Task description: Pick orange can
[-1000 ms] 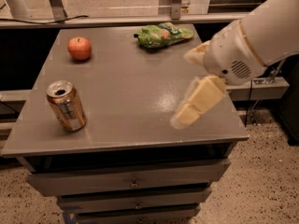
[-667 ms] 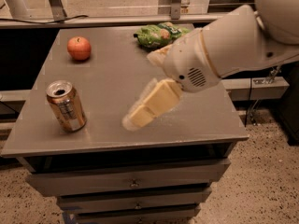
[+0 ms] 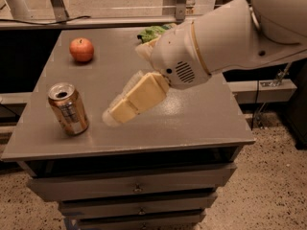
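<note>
The orange can [image 3: 68, 109] stands upright near the front left of the grey table [image 3: 192, 123], with a silver top and pull-tab opening. My gripper [image 3: 115, 115] hangs over the table's middle, its cream fingers pointing down-left toward the can, a short gap to the can's right. It holds nothing. The white arm [image 3: 225, 37] comes in from the upper right.
A red-orange apple [image 3: 81, 50] sits at the table's back left. A green snack bag [image 3: 152, 32] lies at the back, partly hidden by the arm. Drawers [image 3: 134, 186] sit under the tabletop. A metal frame [image 3: 57, 4] stands behind the table.
The arm and gripper have swept left across the table, from its right side to the middle, moving toward the can. The can and apple have not moved.
</note>
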Controlling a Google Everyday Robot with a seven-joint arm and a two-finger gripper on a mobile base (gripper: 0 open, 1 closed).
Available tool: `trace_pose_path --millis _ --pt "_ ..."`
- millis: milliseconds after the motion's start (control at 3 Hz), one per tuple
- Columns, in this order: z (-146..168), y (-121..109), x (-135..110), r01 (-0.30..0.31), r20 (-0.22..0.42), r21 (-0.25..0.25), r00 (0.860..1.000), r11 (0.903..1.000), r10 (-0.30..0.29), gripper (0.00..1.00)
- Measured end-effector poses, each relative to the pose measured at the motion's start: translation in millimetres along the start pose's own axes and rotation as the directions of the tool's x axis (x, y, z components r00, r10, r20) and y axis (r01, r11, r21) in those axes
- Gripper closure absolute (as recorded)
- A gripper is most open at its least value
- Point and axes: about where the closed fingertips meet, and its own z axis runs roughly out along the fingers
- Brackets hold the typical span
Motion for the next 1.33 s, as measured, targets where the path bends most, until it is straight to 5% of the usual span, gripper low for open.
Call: trace_pose_path --millis 667,1333 --pt "41.9 6.3 22.6 0.039 0.097 0.018 0.994 0.9991 -0.04 0.0" --pt "106.0 -11.1 38.4 0.085 0.257 0.038 0.962 0.9957 -0.092 0.0"
